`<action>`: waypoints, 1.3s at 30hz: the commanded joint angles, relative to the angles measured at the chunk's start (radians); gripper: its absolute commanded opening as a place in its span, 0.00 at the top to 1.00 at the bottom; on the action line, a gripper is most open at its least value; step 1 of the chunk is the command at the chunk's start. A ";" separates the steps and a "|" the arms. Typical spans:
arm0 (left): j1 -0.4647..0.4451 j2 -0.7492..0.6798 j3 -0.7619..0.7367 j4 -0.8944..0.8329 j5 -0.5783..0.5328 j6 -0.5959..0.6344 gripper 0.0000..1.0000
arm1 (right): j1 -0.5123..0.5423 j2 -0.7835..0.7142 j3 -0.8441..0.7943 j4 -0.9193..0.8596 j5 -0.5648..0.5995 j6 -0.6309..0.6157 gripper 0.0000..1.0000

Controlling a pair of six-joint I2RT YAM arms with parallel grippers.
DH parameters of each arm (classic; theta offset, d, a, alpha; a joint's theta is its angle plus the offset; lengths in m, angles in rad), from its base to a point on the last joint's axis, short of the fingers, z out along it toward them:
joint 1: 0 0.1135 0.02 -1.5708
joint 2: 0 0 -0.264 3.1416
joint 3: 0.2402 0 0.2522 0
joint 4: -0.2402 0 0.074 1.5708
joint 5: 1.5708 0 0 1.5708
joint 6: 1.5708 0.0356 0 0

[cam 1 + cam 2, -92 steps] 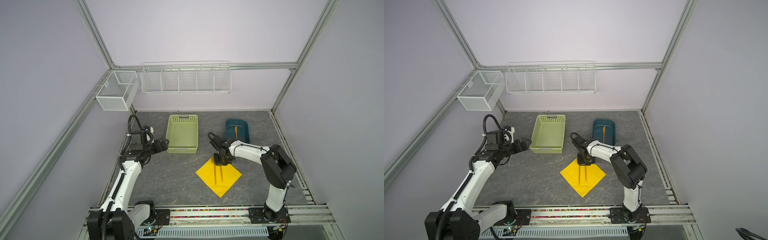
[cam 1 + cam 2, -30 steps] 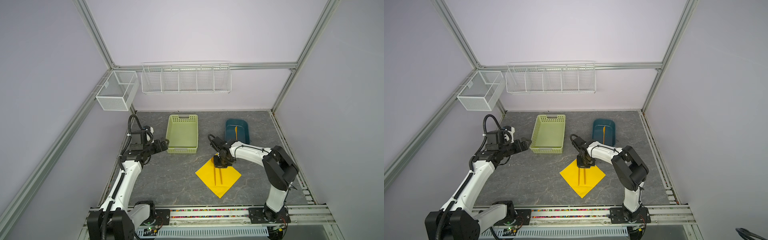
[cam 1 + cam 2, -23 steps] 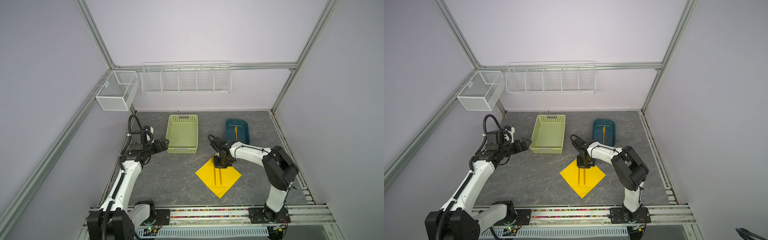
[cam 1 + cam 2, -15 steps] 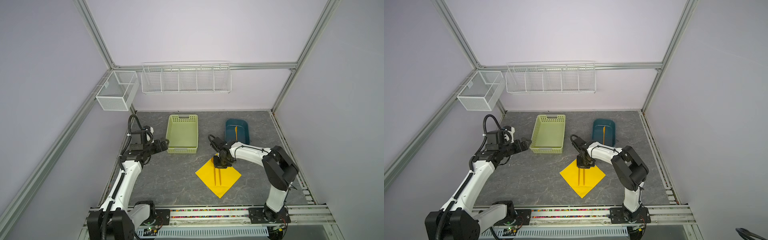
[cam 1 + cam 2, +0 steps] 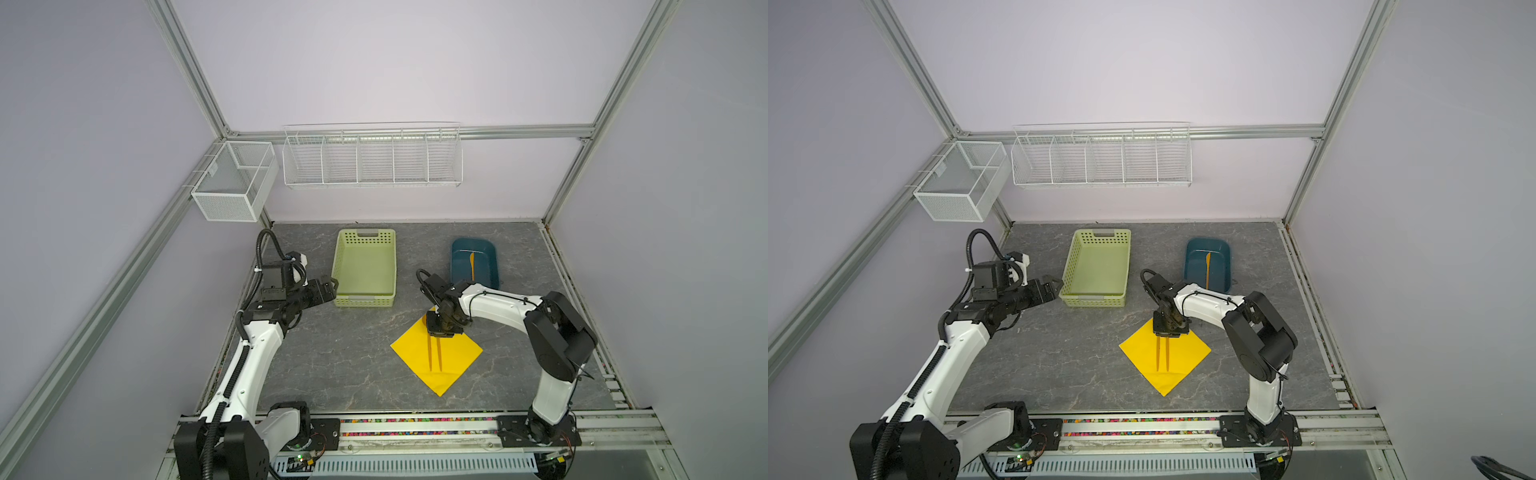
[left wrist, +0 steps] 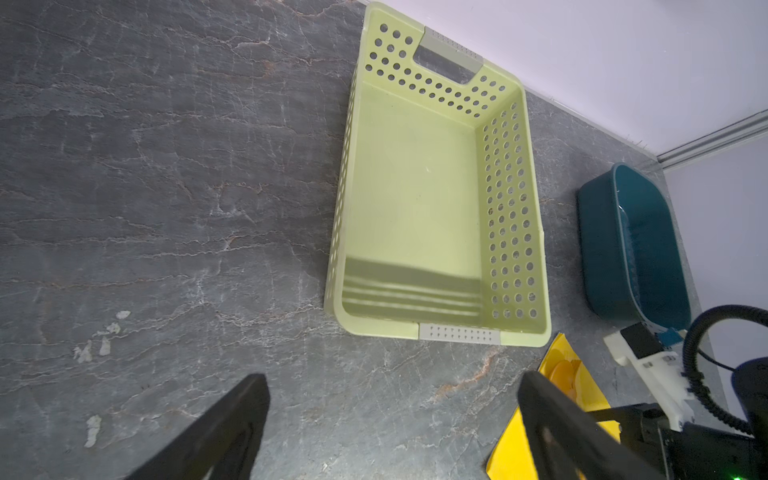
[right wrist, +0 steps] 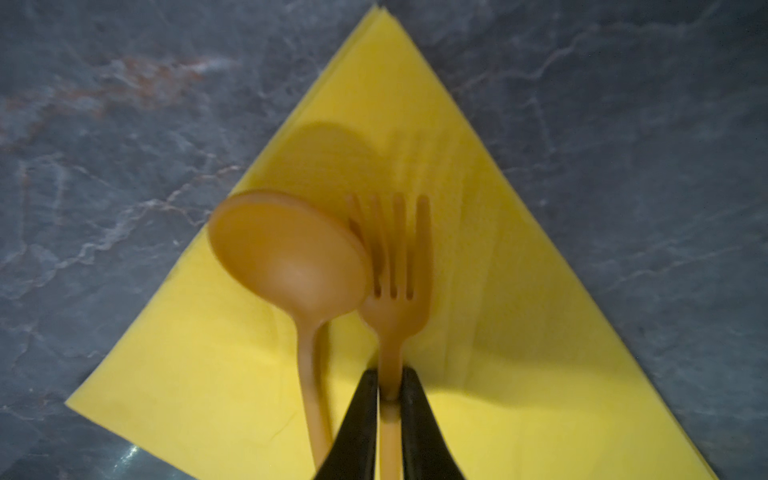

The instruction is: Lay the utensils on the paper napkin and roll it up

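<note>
The right jaws are clenched on the handle of the fork, a little behind its head. The fork's long axis runs straight out from between them, tines pointing away from the jaws toward the far corner of the paper napkin. Just to one side of the jaws lies the spoon, its handle alongside the fork's and nearly parallel, its round bowl also pointing away and overlapping the outer tines. The wrist view is soft, so the fork may be resting on the paper or held just off it; I cannot tell which.

In both top views the two orange handles trail from under the right jaws as a close parallel pair across the napkin, toward the front rail.

The knife lies well behind the right jaws in the blue tub, its long axis roughly in line with the other two.

Counted: three utensils, one of each kind, two on the napkin and one in the tub; one napkin, one tub, one green basket.

The left jaws are released, spread wide with nothing between them above the desk, the basket just beyond their tips.
</note>
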 commanded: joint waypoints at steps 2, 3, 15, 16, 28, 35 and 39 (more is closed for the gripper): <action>0.006 -0.001 0.019 -0.009 -0.001 0.000 0.05 | 0.007 -0.011 -0.010 -0.006 0.001 0.026 0.85; 0.006 -0.002 0.019 -0.009 -0.001 0.000 0.05 | 0.007 -0.010 -0.009 -0.007 0.003 0.026 0.85; 0.006 -0.001 0.019 -0.009 -0.003 0.000 0.05 | 0.008 0.006 0.008 -0.021 0.025 0.015 0.86; 0.006 -0.001 0.019 -0.009 -0.003 0.000 0.05 | 0.007 0.007 0.011 -0.022 0.025 0.015 0.86; 0.006 0.000 0.020 -0.009 -0.002 0.000 0.05 | 0.008 -0.031 0.025 -0.048 0.031 0.013 0.79; 0.006 0.002 0.021 -0.007 -0.001 0.000 0.05 | 0.007 -0.096 0.045 -0.097 0.052 0.009 0.75; 0.006 0.003 0.018 -0.007 0.004 0.000 0.05 | 0.007 -0.131 0.067 -0.131 0.067 0.000 0.74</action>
